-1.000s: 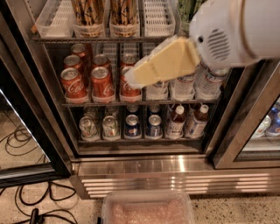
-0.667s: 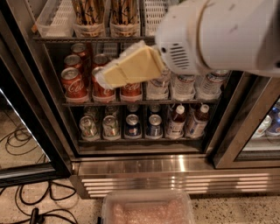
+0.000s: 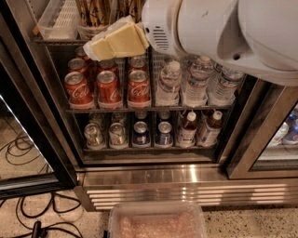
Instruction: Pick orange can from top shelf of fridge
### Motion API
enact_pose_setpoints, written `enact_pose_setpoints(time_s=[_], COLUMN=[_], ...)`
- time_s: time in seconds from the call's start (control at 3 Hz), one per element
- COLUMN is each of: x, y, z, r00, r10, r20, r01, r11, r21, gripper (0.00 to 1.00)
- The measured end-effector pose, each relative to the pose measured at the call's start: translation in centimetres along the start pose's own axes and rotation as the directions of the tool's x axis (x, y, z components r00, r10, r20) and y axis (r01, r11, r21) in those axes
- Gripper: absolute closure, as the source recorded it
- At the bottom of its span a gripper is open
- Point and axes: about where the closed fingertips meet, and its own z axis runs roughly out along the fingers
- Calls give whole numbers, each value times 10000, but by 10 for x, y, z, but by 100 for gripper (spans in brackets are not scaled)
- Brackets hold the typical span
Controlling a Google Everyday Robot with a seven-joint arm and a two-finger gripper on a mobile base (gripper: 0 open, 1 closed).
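Camera view is showing the top shelf (image 3: 50,41) of the fridge (image 3: 177,186), with the orange can (image 3: 91,11) standing in a slotted bin there. The gripper (image 3: 100,46) is hanging just below and in front of it; how far it is open cannot be told. Cola cans (image 3: 109,86) are sitting underneath, water bottles (image 3: 200,83) further right.

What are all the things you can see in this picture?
orange cans: at least two, orange-tan, top shelf
bin: one, translucent white, top shelf left
cola cans: six or more, red, middle rack left
water bottles: three in front, clear, middle rack right
small cans: four, silvery and blue, bottom rack
brownish bottles: two, bottom rack right
tub: one, clear plastic, floor
cables: black, floor left
arm: white, upper right
gripper: tan, at the top shelf's front edge
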Motion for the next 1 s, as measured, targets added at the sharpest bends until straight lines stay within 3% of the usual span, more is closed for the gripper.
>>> enact_pose_setpoints(time_s=[0.33, 0.67, 1.0], x=[50, 79, 77], y=[-28, -43, -42], z=[5, 1, 2], r00=[9924, 9700, 9612], r10=[1138, 2322, 2676], r20=[-461, -720, -669], r01=[-1114, -2231, -2587], r11=[9924, 9679, 9588], r21=[525, 1159, 1176], gripper=[0, 0, 0])
